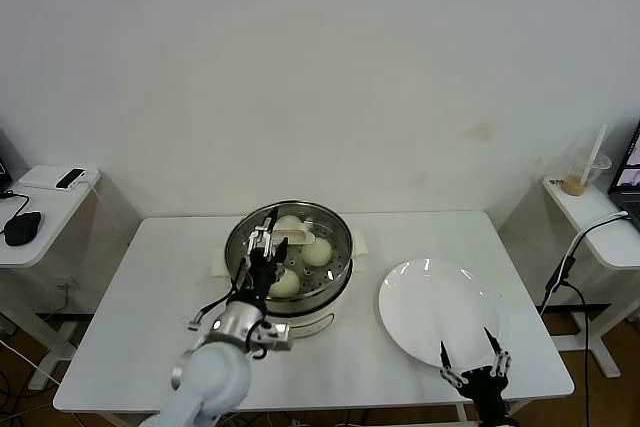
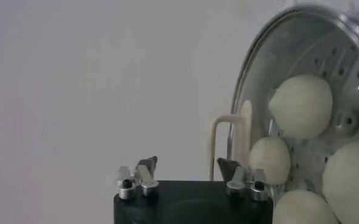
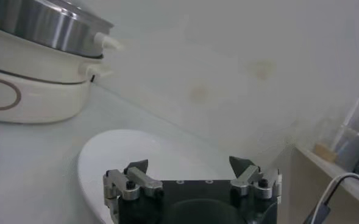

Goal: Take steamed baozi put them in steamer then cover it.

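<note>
The steamer (image 1: 343, 265) stands mid-table on its cream pot base (image 1: 318, 321). The glass cover (image 2: 259, 58) lies on it, its cream handle (image 1: 293, 238) on top. Through the glass I see several steamed baozi (image 1: 317, 251), also clear in the left wrist view (image 2: 301, 105). My left gripper (image 1: 268, 243) hovers over the cover, open, with the handle (image 2: 229, 139) just past one fingertip and nothing between the fingers (image 2: 187, 165). My right gripper (image 1: 467, 347) waits open at the table's near right, over the plate's front edge (image 3: 189, 163).
An empty white plate (image 1: 435, 312) lies right of the steamer (image 3: 45, 24). A side table (image 1: 45, 212) on the left holds a mouse and a phone. Another side table (image 1: 590, 217) on the right carries a drink cup, with a cable hanging beside it.
</note>
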Robot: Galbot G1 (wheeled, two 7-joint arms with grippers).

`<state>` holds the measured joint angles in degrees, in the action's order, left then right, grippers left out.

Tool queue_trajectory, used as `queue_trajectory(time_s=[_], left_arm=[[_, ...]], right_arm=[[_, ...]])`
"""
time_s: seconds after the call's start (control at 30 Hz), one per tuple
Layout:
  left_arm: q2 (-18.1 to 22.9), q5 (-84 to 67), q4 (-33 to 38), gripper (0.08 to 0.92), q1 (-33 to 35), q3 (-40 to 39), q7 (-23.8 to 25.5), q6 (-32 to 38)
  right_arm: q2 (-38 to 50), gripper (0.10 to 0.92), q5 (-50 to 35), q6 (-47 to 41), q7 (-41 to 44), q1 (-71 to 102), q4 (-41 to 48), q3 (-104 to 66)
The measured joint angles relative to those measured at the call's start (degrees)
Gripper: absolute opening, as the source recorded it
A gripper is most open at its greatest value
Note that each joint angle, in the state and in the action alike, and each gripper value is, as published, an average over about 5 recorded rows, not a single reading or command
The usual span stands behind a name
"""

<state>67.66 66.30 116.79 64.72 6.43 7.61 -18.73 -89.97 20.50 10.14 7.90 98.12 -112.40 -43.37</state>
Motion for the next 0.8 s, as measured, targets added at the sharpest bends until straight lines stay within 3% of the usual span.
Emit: queue_trajectory(time_s=[0.2, 0.47, 0.8], left_arm=[[0.44, -10.92, 4.08, 0.823, 7.24, 4.44, -5.93, 4.84], [3.29, -39.34, 6.78, 0.823, 17.00, 15.60, -15.42, 12.97], [5.77, -66.22, 7.55, 0.823, 29.07, 25.63, -20.24, 16.81]], right_arm=[[0.95, 0.823, -1.59, 0.49, 0.00, 0.49, 0.17, 0.40], [2.26, 0.823, -3.40, 0.68, 0.12, 0.49, 0.08, 1.52], [3.85, 0.823, -7.39, -0.88, 1.03, 1.11, -1.44, 4.04]])
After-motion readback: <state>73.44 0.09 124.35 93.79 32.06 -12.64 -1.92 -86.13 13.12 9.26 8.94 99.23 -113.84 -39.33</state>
